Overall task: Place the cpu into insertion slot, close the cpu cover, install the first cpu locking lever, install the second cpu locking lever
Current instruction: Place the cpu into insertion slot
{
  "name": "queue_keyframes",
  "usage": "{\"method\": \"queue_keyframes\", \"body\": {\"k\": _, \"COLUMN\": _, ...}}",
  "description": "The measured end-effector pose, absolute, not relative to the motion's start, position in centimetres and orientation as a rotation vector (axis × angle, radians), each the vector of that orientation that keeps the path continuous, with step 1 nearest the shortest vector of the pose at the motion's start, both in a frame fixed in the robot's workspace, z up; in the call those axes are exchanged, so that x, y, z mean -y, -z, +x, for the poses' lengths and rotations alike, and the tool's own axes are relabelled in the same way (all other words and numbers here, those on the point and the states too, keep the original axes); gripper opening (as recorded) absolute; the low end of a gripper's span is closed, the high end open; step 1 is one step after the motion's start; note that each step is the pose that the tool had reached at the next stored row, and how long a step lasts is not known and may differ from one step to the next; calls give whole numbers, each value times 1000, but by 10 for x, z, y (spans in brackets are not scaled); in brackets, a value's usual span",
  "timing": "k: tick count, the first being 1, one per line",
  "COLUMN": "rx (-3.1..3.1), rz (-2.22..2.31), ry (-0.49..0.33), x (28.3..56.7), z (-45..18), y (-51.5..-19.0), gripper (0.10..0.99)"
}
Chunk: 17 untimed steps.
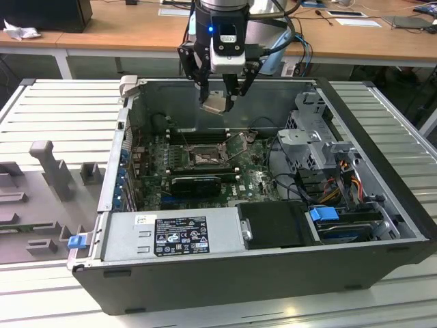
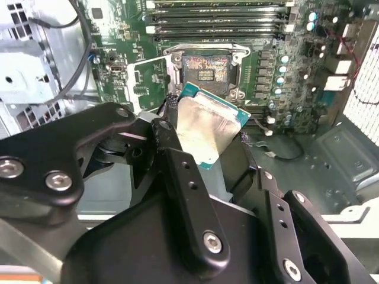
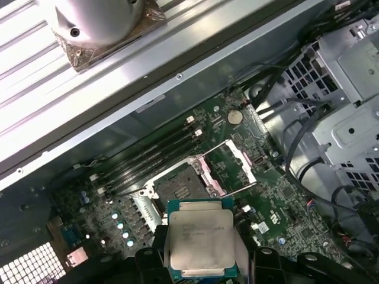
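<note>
My gripper (image 1: 218,100) hangs over the open computer case, shut on the cpu (image 1: 212,104), a small square chip with a pale silvery face, held tilted. In both wrist views the cpu (image 2: 207,125) (image 3: 201,241) sits between the black fingers (image 2: 177,177), well above the board. Below it lies the insertion slot (image 1: 205,156) (image 2: 205,69) (image 3: 179,186), a dark square socket with a metal rim, with nothing in it. The cpu cover (image 2: 148,80) (image 3: 232,168) is swung open beside the socket, and its thin lever rods stand raised.
Long black memory slots (image 2: 216,18) run beside the socket. A black expansion card (image 1: 196,183) and the grey power supply box (image 1: 171,236) lie on the near side. A metal drive cage (image 1: 321,147) with cables fills the exterior view's right. The case walls (image 1: 225,92) surround the board.
</note>
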<state>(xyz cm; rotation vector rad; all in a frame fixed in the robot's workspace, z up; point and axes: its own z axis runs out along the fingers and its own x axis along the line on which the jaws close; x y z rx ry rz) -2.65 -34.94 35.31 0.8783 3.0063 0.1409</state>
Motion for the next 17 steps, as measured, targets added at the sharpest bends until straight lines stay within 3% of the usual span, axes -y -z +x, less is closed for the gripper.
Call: {"method": "queue_keyframes", "body": {"k": 17, "rx": -2844, "rz": 1283, "ry": -137, "x": 349, "z": -27, "y": -350, "gripper": 529}}
